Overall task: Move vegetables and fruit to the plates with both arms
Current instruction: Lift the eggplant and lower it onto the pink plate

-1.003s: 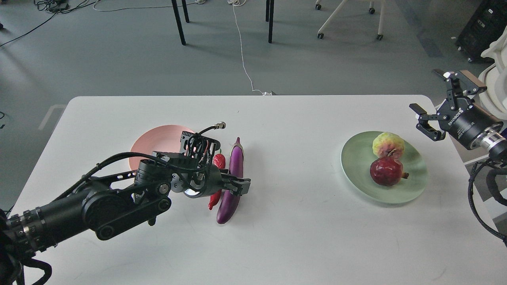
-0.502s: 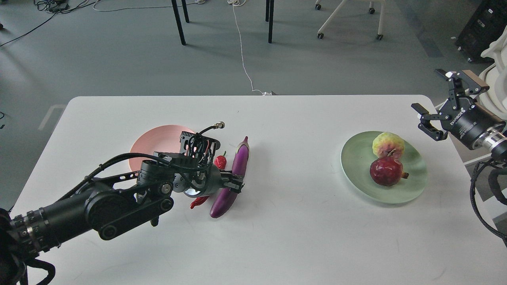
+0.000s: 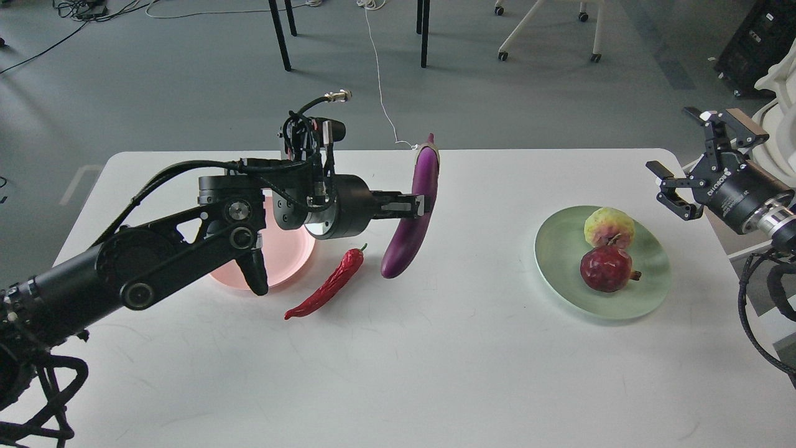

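My left gripper (image 3: 415,206) is shut on the purple eggplant (image 3: 410,230) and holds it in the air above the table, stem end up. The red chili pepper (image 3: 328,285) lies on the table just below, to the right of the pink plate (image 3: 287,256), which my left arm partly hides. The mint green plate (image 3: 647,274) at the right holds the yellow-green fruit (image 3: 609,227) and the dark red pomegranate (image 3: 605,269). My right gripper (image 3: 687,158) is open and empty, in the air past the table's right edge.
The white table (image 3: 466,373) ends a little right of the green plate. Beyond its far edge are chair legs (image 3: 425,31), a white cable (image 3: 380,81) on the grey floor and a wheeled chair base (image 3: 547,31).
My left gripper closed on the eggplant and lifted it up and to the right off the table. The chili now lies uncovered and has shifted. The right arm has barely moved.
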Robot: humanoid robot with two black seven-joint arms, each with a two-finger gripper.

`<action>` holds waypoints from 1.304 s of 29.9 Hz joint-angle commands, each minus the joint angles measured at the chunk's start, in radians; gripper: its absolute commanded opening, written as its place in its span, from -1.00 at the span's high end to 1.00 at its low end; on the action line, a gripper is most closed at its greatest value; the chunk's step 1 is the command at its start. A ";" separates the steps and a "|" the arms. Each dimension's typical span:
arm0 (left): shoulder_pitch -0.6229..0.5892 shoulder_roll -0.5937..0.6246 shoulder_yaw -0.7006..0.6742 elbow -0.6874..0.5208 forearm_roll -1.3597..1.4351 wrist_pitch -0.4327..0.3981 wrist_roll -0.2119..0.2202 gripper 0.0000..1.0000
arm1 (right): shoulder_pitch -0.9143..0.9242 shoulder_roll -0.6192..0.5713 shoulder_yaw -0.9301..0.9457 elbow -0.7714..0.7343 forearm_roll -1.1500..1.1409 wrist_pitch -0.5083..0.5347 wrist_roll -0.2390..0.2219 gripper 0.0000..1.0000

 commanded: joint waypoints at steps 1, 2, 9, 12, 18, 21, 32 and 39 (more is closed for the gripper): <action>0.000 0.150 0.006 0.004 0.015 0.000 -0.094 0.77 | -0.001 0.002 0.000 -0.001 -0.001 0.000 0.000 -0.95; 0.006 0.186 0.008 0.008 0.030 0.000 -0.120 0.77 | -0.001 0.002 0.000 -0.001 -0.001 0.000 0.000 -0.95; 0.072 0.378 0.085 0.058 0.245 0.000 -0.301 0.76 | -0.001 0.014 -0.002 -0.001 -0.006 0.000 0.000 -0.95; 0.110 0.389 0.095 0.082 0.342 0.000 -0.341 0.76 | -0.001 0.016 -0.002 -0.001 -0.006 0.000 0.000 -0.95; 0.152 0.382 0.101 0.122 0.388 0.000 -0.347 0.69 | -0.001 0.013 -0.003 -0.001 -0.011 0.000 0.000 -0.95; 0.164 0.378 0.109 0.148 0.390 0.000 -0.347 0.55 | -0.002 0.010 -0.003 -0.001 -0.011 0.000 0.000 -0.95; 0.162 0.376 0.123 0.194 0.388 0.000 -0.353 -0.25 | -0.008 0.005 -0.002 0.007 -0.012 0.000 0.000 -0.95; 0.140 0.376 0.117 0.191 0.380 0.000 -0.353 -0.74 | -0.010 0.013 -0.002 0.007 -0.012 0.000 0.000 -0.95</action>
